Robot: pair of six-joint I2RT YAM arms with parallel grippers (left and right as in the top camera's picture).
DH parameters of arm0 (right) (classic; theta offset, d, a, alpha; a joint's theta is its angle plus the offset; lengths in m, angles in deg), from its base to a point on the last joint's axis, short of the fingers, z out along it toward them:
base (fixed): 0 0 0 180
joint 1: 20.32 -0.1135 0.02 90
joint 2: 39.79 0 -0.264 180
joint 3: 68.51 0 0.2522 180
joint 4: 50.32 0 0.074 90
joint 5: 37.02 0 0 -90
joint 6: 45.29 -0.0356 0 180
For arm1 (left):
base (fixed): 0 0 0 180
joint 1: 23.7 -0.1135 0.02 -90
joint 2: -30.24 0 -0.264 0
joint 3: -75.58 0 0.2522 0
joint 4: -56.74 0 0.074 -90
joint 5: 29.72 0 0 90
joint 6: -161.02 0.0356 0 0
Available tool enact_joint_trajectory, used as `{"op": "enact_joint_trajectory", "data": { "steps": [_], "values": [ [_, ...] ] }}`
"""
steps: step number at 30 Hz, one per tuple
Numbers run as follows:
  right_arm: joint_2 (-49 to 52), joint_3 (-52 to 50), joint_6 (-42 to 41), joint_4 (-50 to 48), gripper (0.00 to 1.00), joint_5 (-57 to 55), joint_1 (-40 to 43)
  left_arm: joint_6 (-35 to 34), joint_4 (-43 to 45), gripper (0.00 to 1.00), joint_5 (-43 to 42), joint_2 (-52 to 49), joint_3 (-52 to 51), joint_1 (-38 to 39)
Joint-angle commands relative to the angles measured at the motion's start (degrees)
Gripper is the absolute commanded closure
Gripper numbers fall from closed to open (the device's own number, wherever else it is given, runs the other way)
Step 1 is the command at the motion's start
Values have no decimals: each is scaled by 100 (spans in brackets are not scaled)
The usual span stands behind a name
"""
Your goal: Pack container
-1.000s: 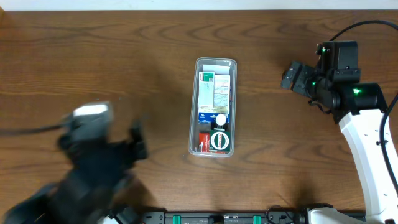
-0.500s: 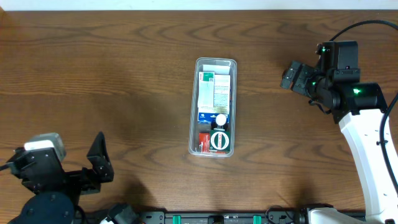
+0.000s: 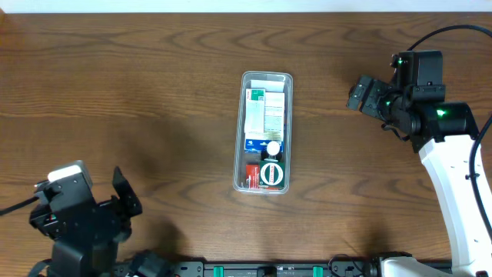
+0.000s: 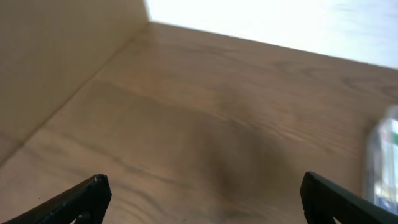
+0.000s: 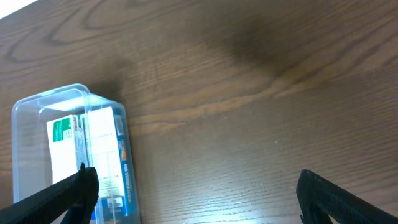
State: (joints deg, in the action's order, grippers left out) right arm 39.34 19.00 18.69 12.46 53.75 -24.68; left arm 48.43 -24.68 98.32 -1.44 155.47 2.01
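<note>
The container [image 3: 264,78] is a long clear plastic bin standing in the middle of the table. It holds a white and green box at the far end, a blue box, a red item, a green box with a round white logo and a dark bottle with a small white cap. It also shows in the right wrist view [image 5: 37,106] and, blurred, at the right edge of the left wrist view [image 4: 387,158]. My left gripper [image 3: 124,200] is open and empty at the table's front left, far from the container. My right gripper [image 3: 360,94] is open and empty to the right of the container.
The brown wooden table [image 3: 154,92] carries only the container. A light wall or board [image 4: 56,56] stands at the table's left side in the left wrist view. A black rail [image 3: 277,269] runs along the front edge.
The left arm has drawn back from the table's left middle to the front left corner. The right arm and the container have not moved.
</note>
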Motion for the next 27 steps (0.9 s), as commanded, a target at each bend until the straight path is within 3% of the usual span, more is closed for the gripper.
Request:
{"op": "enact_joint_trajectory", "data": {
  "steps": [1,11,27],
  "values": [
    [0,37,61,9,1,-33,22,398,481,2,-732,306,-472,-678],
    [0,37,61,9,1,-33,22,1574,2367,2,-2872,1353,-2380,-2015],
    [0,37,59,9,1,-33,22,1572,3399,2,-3316,2855,-4660,-2356]
  ]
}}
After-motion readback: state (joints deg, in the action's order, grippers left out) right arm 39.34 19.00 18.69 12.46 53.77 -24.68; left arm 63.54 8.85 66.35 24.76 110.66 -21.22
